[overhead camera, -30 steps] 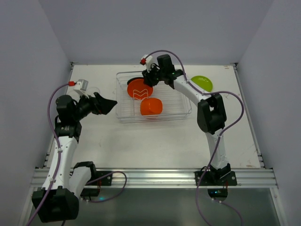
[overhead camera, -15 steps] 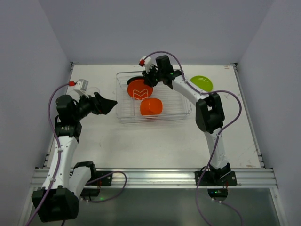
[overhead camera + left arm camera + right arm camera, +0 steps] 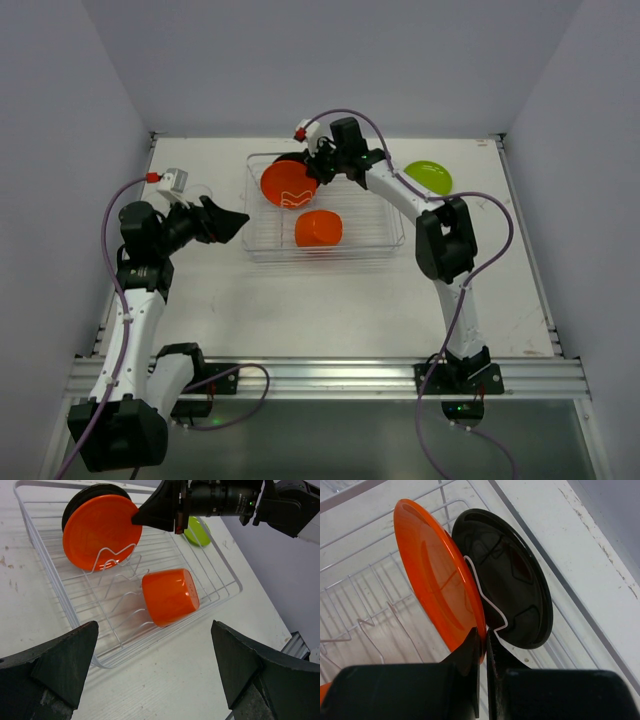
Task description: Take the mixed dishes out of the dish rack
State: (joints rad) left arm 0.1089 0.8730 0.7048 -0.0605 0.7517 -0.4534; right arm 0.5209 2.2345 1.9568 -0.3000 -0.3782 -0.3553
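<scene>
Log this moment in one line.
right fingers: shut on orange plate rim | left fingers: open, outside dish rack | orange cup: lying in rack | green plate: outside rack

Pale grey walls point(image 3: 330, 60), scuffed white table point(image 3: 330, 305)

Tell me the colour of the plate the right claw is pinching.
Orange. The plate in the right claw shows best in the right wrist view.

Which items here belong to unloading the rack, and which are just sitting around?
Job: dish rack; orange plate, pinched by right gripper; black plate; orange cup; lime green plate, out on the table.
Just there: purple cables; aluminium rail.
</scene>
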